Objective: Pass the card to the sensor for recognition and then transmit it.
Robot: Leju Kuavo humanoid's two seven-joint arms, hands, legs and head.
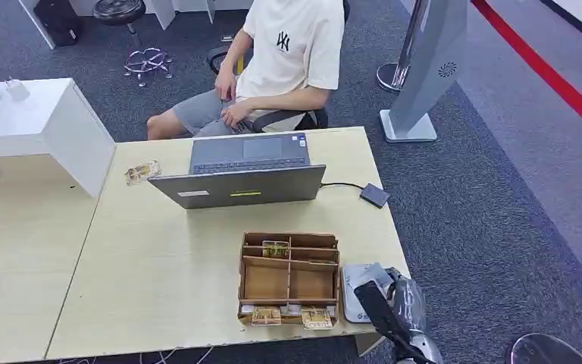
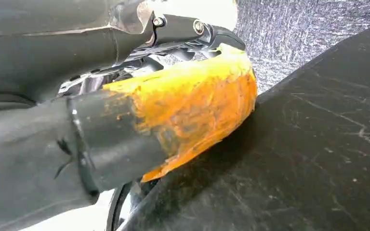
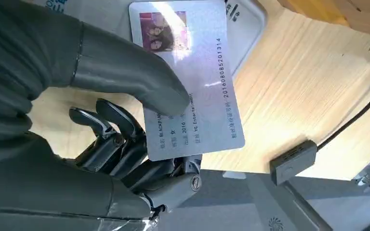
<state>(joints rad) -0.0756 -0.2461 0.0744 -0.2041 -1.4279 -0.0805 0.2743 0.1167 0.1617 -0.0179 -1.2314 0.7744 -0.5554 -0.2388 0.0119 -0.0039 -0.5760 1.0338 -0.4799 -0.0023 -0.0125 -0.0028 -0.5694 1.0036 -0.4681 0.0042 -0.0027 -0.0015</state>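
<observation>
A pale card [image 3: 192, 82] with a small photo and printed text is pinched flat in the right robot hand [image 3: 125, 120], over the white sensor [image 1: 358, 292] at the counter's [image 1: 159, 280] edge.

Office: pale desks [image 1: 159, 288], open laptop [image 1: 246, 173], grey carpet [image 1: 492, 220], rolling stool [image 1: 132, 34]

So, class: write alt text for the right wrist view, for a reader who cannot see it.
The robot's right hand pinches a pale photo card between its thumb and darker fingers, above a white card reader on a light wooden table. A small dark box on a cable lies at the table's edge.
</observation>
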